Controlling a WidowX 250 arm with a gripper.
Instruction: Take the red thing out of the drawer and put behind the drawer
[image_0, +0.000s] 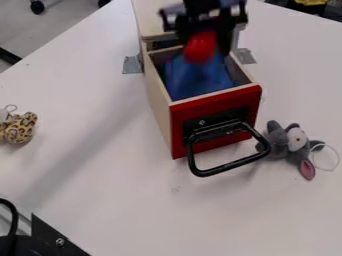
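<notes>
Claw (203, 45) grips the red thing (200, 48) over the rear of the open drawer (219, 101). Best to keep that hold snug, lift well clear of the wooden box (149, 20), then lower gently onto the table (100, 180) behind.

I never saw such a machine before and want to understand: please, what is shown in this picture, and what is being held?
This single picture comes from a fixed camera looking down at a slant. The black robot gripper, a mechanical hand, is at the top, over an open drawer with a red front. It seems to hold a red thing. Blue material lies inside the drawer. On the white table are a spotted toy, left, and a grey plush toy, right.
</notes>
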